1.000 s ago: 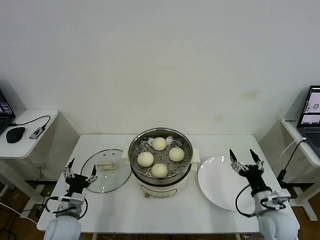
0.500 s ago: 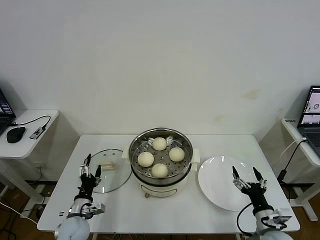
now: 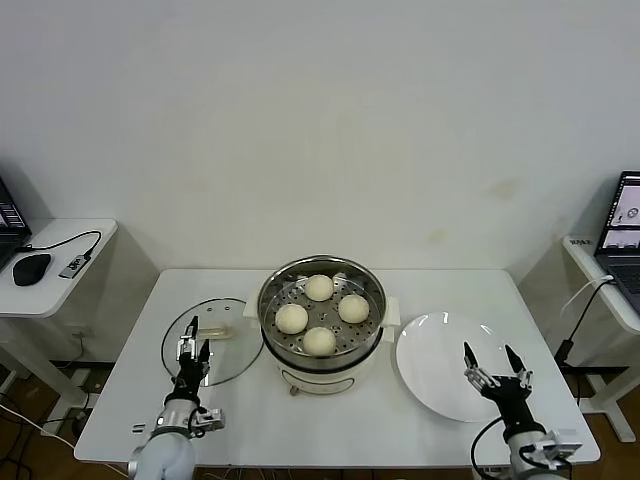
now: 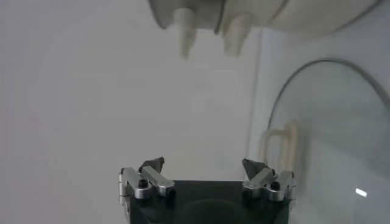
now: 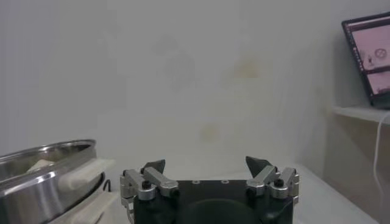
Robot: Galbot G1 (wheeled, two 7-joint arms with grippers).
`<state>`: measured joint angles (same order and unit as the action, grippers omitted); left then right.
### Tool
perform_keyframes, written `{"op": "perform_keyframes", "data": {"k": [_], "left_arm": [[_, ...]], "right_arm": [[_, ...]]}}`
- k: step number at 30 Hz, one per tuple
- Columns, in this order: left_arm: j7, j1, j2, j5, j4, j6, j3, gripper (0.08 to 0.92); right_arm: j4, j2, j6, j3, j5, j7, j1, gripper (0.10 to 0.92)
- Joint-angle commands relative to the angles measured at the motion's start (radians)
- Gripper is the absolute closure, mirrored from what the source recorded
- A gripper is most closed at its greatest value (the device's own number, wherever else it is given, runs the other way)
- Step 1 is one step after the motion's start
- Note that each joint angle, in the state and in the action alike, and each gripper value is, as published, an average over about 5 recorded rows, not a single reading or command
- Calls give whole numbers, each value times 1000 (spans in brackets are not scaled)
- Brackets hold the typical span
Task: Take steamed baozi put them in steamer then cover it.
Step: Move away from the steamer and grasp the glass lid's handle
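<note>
sitting in a loose diamond on the perforated steel floor of the steamer (image 3: 321, 312), four steamed baozi (image 3: 319, 314) show as smooth, matte, cream-white rounds, close together but not pressed into one another. the steamer is a round pot with a bright, mirror-like wall, set on a white plastic base with stubby side handles, near the middle of the white counter (image 3: 340, 420). just beside it on the robot's left, the cover (image 3: 211, 342) lies flat on the counter: a clear glass disc ringed with a thin metal rim, a cream rectangular handle on top; in the left wrist view the glass looks glossy and the handle forms a pale looped bar. the left end effector (image 3: 192, 352) hangs over the near part of the cover, its dark, pointed fingers spread apart and gripping nothing. to the right of the steamer rests a flat, glossy white plate (image 3: 440, 362), round and bare. the right end effector (image 3: 494, 359) hovers over the near right edge of that plate, fingers likewise splayed wide and empty. side desks flank the counter, one bearing a black mouse (image 3: 31, 268), the other a laptop (image 3: 624, 222).
</note>
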<state>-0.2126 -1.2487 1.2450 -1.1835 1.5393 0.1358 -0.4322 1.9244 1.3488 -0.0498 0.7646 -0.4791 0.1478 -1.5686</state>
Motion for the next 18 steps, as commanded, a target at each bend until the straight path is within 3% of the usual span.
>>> {"op": "perform_keyframes", "data": {"k": [1,18], "left_arm": [[20,48,4,-14,-94,-11,16,177],[-14,131,19,1,-197,-17,4,177]], "right_arm": [[2,17,-6,6,14,0,-12,203],[-1,31,-20,6,39,0,-23,203]]}}
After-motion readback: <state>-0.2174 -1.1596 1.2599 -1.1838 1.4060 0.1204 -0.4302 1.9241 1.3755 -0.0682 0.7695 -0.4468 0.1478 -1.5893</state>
